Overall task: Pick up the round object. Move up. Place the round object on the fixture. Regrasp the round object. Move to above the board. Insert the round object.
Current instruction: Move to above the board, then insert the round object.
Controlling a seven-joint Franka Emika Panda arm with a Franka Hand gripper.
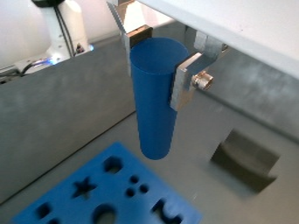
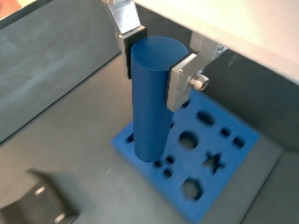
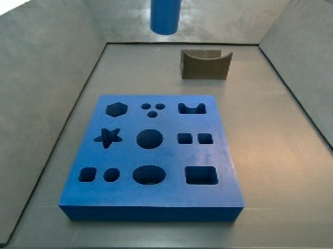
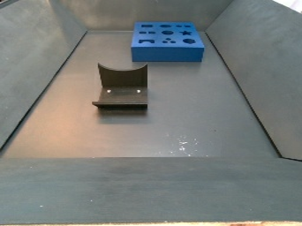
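My fingers [image 2: 163,57] grip the blue round object [image 2: 149,101] upright, high above the floor between the fixture [image 3: 204,63] and the board [image 3: 154,156]; I judge I'm carrying it boardward, to align with a round hole.

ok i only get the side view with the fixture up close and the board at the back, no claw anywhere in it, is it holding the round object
observer: yes. In both wrist views the claw is shut on the round object, plates clamped on its upper part.
operator: upright or tilted
observer: upright, its free end hanging down below the fingers.
operator: touching the board yet
observer: no. In a side view its lower end hangs in the air above the bin, clear of the board and the fixture. Whether it is over a hole, I cannot tell.
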